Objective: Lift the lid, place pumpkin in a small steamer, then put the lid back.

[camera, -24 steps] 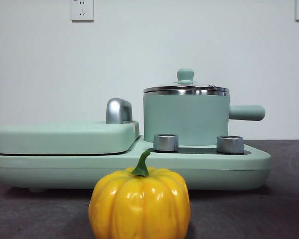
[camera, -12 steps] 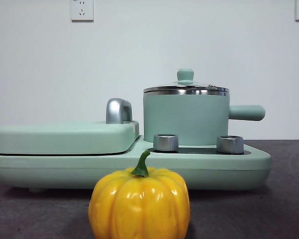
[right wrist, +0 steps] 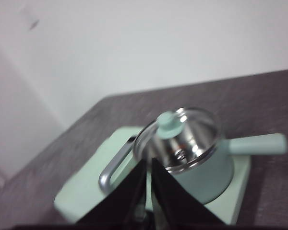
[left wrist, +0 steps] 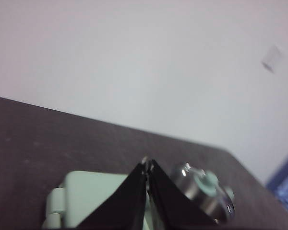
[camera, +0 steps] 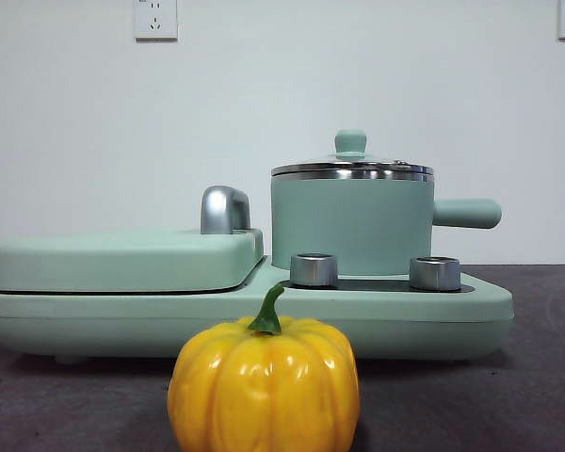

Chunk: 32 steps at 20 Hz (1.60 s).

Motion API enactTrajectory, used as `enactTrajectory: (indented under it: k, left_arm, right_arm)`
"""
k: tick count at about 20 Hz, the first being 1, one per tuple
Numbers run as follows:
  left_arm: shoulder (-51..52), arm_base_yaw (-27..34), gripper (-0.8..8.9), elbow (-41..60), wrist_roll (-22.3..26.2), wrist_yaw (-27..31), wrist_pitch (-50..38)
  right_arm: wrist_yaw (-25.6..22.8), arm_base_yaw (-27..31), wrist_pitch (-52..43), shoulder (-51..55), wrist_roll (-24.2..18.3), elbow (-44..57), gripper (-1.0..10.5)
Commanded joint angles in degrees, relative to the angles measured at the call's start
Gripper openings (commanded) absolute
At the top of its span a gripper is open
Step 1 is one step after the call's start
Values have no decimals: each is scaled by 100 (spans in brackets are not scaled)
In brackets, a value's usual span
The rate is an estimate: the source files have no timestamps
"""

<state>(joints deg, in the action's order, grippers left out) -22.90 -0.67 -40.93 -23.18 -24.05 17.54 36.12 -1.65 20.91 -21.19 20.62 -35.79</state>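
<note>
Front view shows the lid (camera: 351, 166) on the steamer (camera: 350, 224) and the pumpkin (camera: 264, 384) on the table before it. Both my claws, left (left wrist: 146, 165) and right (right wrist: 148, 165), are pinched together, hanging clear. Nothing's started; next I open one over the lid's knob.

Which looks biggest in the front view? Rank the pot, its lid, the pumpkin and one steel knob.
1. Pumpkin, though nearness to the camera inflates it, so its lead over the pot is unsure.
2. Pot.
3. Lid, seen edge-on.
4. Steel knob.
</note>
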Motion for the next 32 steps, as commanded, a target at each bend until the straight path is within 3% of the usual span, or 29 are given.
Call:
enactTrajectory:
  k: [1, 5, 10, 16, 18, 22, 27, 32]
  left_arm:
    - [-424, -11, 10, -291, 988, -675, 186]
    - [-953, -87, 10, -586, 1637, -1362, 597]
    - [-1355, -450, 10, -776, 3064, -1381, 1019]
    - [-1725, -1040, 44, -822, 3777, -1130, 1152]
    - [-1829, -1211, 100, -822, 3882, -1128, 1152]
    - [-1969, -1432, 313, -822, 3904, -1126, 1047]
    - [-2094, -1552, 312, -822, 3921, -1086, 846]
    - [-2317, -1714, 309, -822, 3919, -977, 455]
  right_arm:
    - [166, -11, 157, -337, -883, -232, 15]
    - [122, -129, 501, -793, -1880, -531, 15]
    - [-509, -684, 957, -1272, -3001, -837, 15]
    - [-1412, -1504, 1390, -1746, -3930, -973, 24]
    - [-1687, -1742, 1436, -1860, -4177, -975, 73]
    - [-1971, -2011, 1434, -1969, -4450, -975, 209]
    - [-2544, -2096, 1432, -1991, -4527, -977, 247]
    - [-2778, -2094, 1427, -1991, -4404, -977, 246]
